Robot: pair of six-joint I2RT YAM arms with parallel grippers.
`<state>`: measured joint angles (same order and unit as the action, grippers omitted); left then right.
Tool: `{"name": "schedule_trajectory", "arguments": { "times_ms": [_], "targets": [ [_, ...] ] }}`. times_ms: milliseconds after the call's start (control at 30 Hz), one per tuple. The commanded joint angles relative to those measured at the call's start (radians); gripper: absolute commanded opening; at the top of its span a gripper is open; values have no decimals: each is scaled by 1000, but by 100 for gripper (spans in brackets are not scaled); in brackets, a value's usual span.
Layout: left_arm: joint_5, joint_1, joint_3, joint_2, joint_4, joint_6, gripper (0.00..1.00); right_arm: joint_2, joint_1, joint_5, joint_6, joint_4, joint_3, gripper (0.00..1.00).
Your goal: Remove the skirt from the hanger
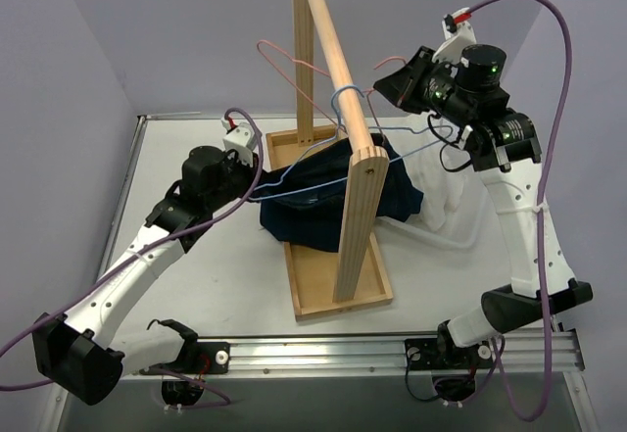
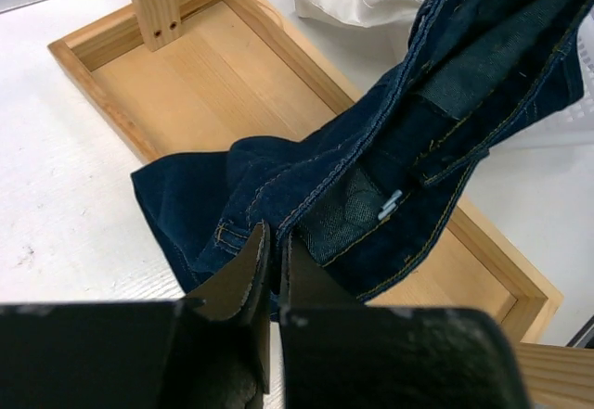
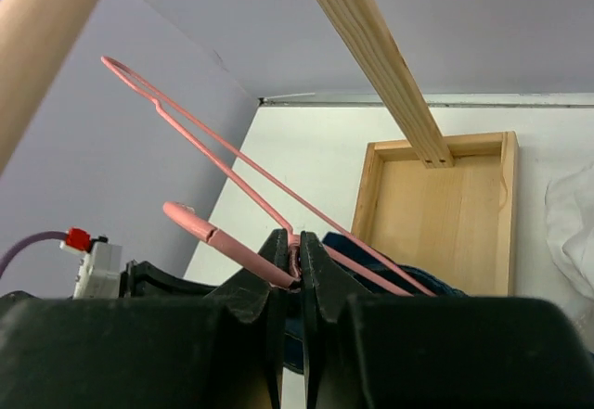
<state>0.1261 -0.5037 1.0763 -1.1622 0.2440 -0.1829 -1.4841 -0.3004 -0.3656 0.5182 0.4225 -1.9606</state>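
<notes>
right gripper point(image 3: 295, 242) raised — elbow bent, pinching hanger point(image 3: 218, 236)

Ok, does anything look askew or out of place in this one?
Yes. The dark blue denim skirt is stretched in the air above the wooden base tray instead of hanging straight, and it is pinched by the left gripper. The pink wire hanger sticks up at a steep tilt, clamped in the right gripper.
</notes>
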Motion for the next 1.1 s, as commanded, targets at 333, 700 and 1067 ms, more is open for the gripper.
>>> {"name": "schedule_trajectory", "arguments": {
  "times_ms": [333, 700, 1067],
  "targets": [
    [-11, 11, 79, 136, 35, 56, 94, -76, 125, -165, -121, 99, -95, 0],
    [395, 218, 373, 37, 124, 98, 94, 61, 144, -334, -346, 168, 230, 0],
    [989, 231, 350, -62, 175, 252, 99, 127, 144, -391, -348, 164, 344, 0]
  ]
}}
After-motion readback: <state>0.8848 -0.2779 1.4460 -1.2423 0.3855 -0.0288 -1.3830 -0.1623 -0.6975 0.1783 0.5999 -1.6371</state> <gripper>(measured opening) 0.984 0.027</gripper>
